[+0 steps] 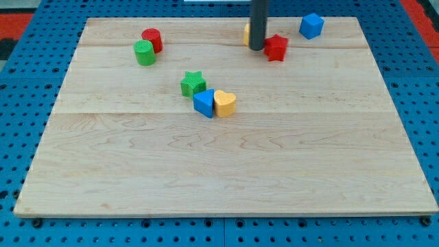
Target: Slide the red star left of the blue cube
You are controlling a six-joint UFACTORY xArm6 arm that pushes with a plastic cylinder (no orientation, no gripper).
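Note:
The red star (pixel 276 46) lies near the view's top, right of centre. The blue cube (pixel 311 25) sits up and to the right of it, near the board's top edge, a small gap apart. My tip (pixel 256 48) stands just left of the red star, touching or almost touching its left side. The rod hides most of a yellow block (pixel 246 33) behind it.
A red cylinder (pixel 152 38) and a green cylinder (pixel 144 53) sit together at the top left. A green star (pixel 193 84), a blue block (pixel 204 103) and a yellow heart (pixel 225 103) cluster near the centre. The wooden board (pixel 226 171) lies on a blue pegboard.

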